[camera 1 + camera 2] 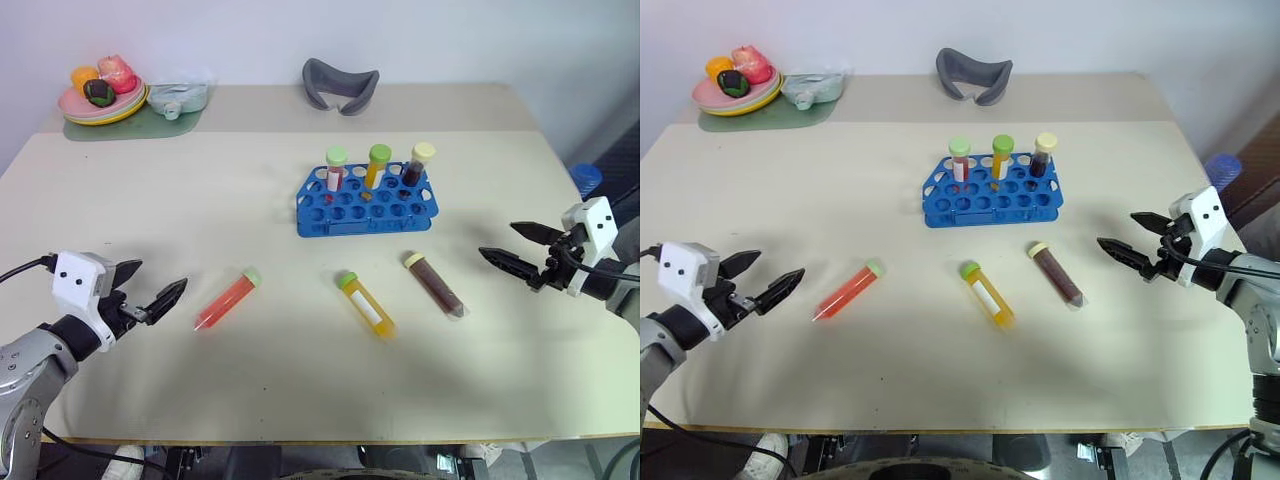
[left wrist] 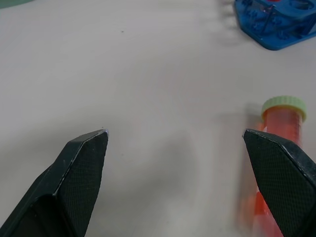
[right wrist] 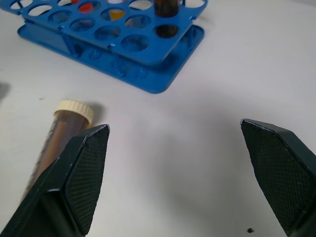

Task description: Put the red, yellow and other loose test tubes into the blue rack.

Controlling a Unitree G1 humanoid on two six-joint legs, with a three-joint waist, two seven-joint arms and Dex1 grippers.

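Three loose test tubes [image 1: 372, 305] lie on table [image 1: 150, 200] near blue rack [image 1: 365, 205]; grey curved piece [image 1: 340, 84] far; both jaws open, empty.

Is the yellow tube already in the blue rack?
No, the yellow tube lies flat on the table, in front of the blue rack.

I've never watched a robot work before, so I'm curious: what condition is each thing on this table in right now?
Red tube: capped, lying flat on the table, not in the rack.
Yellow tube: capped, lying flat.
Brown tube: capped, lying flat.
Blue rack: three capped tubes upright in its back row, other holes empty.
Left gripper: fingers open, holding nothing.
Right gripper: fingers open, holding nothing.
Plates: stacked, toy food on top.
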